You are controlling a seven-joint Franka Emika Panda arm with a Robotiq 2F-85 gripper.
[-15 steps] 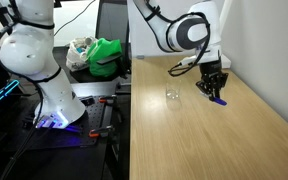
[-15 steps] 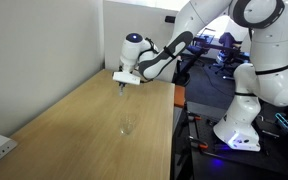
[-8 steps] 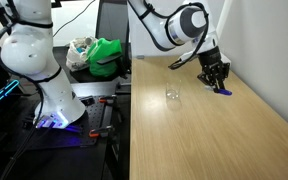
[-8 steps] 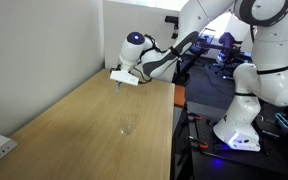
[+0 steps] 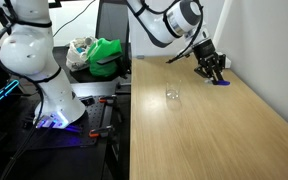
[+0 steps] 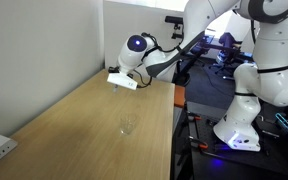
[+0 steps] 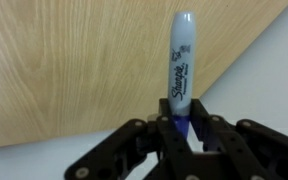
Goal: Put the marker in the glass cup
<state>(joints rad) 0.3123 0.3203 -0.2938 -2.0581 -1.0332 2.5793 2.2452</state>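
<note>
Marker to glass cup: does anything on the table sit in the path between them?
Nothing visible does. The claw is shut on the marker over by the wall, and in both exterior views only plain wooden table lies between it and the glass cup.

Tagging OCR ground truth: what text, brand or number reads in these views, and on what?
"Sharpie": along the barrel of the marker in the wrist view, clamped in the gripper.
Smaller print beside that name: too blurred to read.
Both exterior views: no legible text.
</note>
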